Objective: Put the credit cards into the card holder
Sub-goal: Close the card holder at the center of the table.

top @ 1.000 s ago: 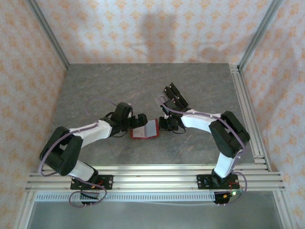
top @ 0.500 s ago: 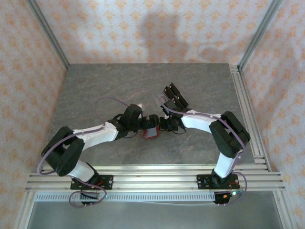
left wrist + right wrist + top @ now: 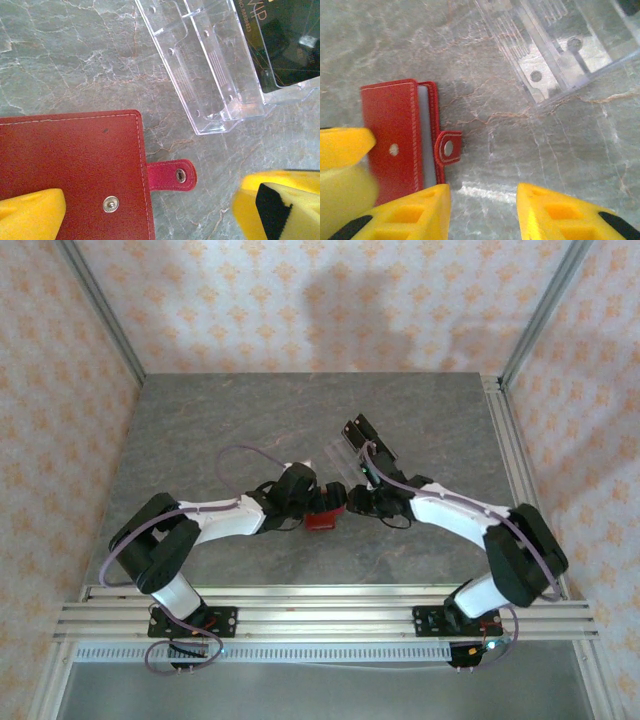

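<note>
Top external view: the card holder (image 3: 320, 522), a red folding wallet, lies folded shut on the grey bench (image 3: 200, 430) between the 2 arms. The left end effector (image 3: 328, 508) hangs over the card holder. The right end effector (image 3: 352, 505) sits just beside the card holder's right edge. A clear plastic stand (image 3: 345, 448) lies on the far side of the card holder, near it but apart.

Left wrist view: the card holder (image 3: 70, 165) lies cover up, with 1 snap stud (image 3: 111, 203) near its edge. Its snap tab (image 3: 170, 175) sticks out unfastened over the bench (image 3: 60, 60). The left end effector (image 3: 150, 210) is spread wide and pinches nothing. 1 yellow finger (image 3: 30, 215) lies over the card holder's cover, and the other stands beyond the tab, over bare bench. The clear plastic stand (image 3: 200, 65) lies off the card holder's corner without touching it, with a dark printed panel (image 3: 285, 45) inside.

Right wrist view: a pale layer (image 3: 425, 135) shows between the red covers of the card holder (image 3: 390, 135). Whether it is a credit card or an inner pocket cannot be told. The right end effector (image 3: 482, 205) is spread, with bare bench between its 2 fingers (image 3: 415, 210). 1 finger overlaps the card holder's near corner, and nothing is gripped.
</note>
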Robot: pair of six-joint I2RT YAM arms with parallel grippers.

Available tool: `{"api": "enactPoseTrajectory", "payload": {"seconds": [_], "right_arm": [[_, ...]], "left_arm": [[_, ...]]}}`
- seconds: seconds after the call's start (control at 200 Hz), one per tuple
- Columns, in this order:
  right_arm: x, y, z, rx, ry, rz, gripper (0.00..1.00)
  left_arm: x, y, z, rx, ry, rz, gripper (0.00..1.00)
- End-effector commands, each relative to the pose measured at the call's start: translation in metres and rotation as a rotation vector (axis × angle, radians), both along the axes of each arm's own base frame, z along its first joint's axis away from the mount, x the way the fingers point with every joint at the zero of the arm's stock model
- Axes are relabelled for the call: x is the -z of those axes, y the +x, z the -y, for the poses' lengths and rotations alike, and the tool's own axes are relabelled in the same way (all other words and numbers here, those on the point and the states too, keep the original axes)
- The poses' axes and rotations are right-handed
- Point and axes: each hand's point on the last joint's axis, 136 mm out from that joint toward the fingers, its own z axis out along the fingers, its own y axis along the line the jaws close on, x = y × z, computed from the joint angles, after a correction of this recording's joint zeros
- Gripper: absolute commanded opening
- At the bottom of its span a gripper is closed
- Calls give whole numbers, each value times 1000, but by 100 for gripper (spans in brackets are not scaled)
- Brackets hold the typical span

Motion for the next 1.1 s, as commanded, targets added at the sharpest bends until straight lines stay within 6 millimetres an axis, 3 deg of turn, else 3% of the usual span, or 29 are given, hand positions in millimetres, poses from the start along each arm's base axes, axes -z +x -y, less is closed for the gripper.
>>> {"api": "enactPoseTrajectory", "payload": {"seconds": [0.0,0.115,0.28,0.57,0.711,0.936,1.096], "right_arm": [[-14,-7,7,19,23,19,36],[-20,-15,3,4,65,10,27],[-21,-18,-6,-1,131,-7,16],[-35,-18,-32,-43,210,-1,11],[-43,-17,-51,-79,228,7,10],[-39,-7,-84,-137,231,-10,10],[-21,5,-96,-160,198,-36,9]], "left_arm": [[12,1,-13,-65,73,-25,100],[11,2,-21,-91,100,-21,100],[-6,5,-26,-99,134,3,100],[-55,18,-40,-102,208,89,100],[-68,23,-70,-163,253,98,100],[-57,-4,-143,-232,455,8,100],[-36,-30,-153,-139,517,-41,100]]}}
